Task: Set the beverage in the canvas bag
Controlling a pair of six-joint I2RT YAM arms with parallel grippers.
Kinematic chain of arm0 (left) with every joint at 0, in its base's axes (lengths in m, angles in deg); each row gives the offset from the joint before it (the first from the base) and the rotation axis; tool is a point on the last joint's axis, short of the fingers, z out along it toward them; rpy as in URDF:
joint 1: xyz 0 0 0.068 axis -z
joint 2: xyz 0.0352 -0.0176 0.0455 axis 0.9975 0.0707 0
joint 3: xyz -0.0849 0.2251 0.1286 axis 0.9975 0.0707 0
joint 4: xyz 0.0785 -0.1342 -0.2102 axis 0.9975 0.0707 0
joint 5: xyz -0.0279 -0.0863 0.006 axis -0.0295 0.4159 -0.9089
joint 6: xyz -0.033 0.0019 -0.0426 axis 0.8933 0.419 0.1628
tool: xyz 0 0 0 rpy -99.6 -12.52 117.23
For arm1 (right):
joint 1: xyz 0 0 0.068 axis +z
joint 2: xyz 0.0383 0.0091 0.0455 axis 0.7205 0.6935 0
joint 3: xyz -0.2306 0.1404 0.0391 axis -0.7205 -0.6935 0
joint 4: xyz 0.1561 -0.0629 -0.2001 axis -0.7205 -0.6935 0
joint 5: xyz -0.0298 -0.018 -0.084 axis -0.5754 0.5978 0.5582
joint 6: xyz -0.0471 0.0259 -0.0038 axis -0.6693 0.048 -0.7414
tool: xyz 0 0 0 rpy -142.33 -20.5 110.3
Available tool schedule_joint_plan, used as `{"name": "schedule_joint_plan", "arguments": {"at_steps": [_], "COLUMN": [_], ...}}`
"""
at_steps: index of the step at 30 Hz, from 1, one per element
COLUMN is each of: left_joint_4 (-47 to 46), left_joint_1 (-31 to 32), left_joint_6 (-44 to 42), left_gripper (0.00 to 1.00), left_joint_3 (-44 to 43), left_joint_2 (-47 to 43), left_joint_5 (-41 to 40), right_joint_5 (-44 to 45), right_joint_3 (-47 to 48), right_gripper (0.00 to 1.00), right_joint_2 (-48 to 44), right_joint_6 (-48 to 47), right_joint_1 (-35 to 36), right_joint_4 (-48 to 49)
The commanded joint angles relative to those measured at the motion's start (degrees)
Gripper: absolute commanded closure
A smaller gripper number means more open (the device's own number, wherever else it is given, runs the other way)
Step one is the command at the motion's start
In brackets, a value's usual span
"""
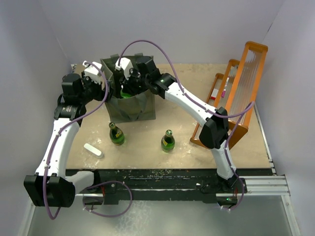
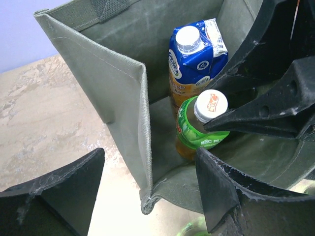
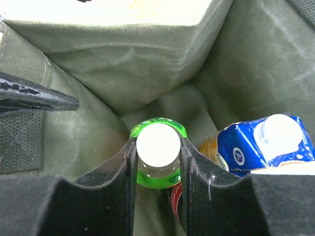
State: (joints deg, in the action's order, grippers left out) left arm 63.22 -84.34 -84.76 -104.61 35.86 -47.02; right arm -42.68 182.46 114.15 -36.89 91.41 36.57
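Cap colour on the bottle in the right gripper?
White bottle cap, orange-red logo; clearest in left wrist view.

From above, the right arm [image 1: 189, 101] covers most of the bag's [image 1: 135, 110] mouth, so only a green bit of the bottle [image 1: 129, 93] shows. In the left wrist view, black fingers [image 2: 266, 115] hide the bottle's side and foot, and the bottle hides the carton's [image 2: 194, 54] bottom. A green blur [image 2: 194, 228] at the bottom edge is too fuzzy to tell. In the right wrist view, the cap [image 3: 158, 146] hides the bottle's body. The pink thing [image 1: 224, 91] in the rack [image 1: 246, 83] is too small to tell.
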Motion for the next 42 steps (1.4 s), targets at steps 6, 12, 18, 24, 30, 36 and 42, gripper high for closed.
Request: {"name": "schedule_joint_plan", "arguments": {"at_steps": [6,12,18,24,30,36,42], "left_joint_4": [0.0,0.1,0.1,-0.3,-0.5,-0.5,-0.4], "left_joint_1": [0.1,0.1,0.1,0.1,0.1,0.1,0.1], "left_joint_6": [0.5,0.5,0.4,-0.1,0.1,-0.2,-0.1], "left_gripper": [0.22,0.21,0.20,0.18,0.15,0.11,0.09], "left_joint_3": [-2.8,-2.7,-2.7,-2.6,-3.1,-3.3,-3.1], "left_joint_2": [0.4,0.2,-0.1,-0.2,-0.8,-0.5,-0.6], "left_joint_5": [0.0,0.8,1.5,2.5,3.9,4.5,4.4], "right_joint_5": [2.6,3.5,3.4,3.3,3.7,3.5,2.4], "right_joint_3": [-0.4,0.3,0.2,-0.1,1.4,1.8,2.5], "right_gripper": [1.00,0.90,0.82,0.72,0.63,0.60,0.52], "right_joint_2": [-4.2,-2.0,-0.4,0.0,2.0,2.9,2.8], "right_joint_6": [-4.4,-6.0,-6.5,-6.7,-6.6,-6.6,-6.2], "right_joint_1": [-0.2,-0.3,-0.5,-0.6,-0.5,-0.6,-0.6], "right_joint_4": [1.5,-0.2,-1.5,-1.5,-1.5,-0.9,-1.4]}}
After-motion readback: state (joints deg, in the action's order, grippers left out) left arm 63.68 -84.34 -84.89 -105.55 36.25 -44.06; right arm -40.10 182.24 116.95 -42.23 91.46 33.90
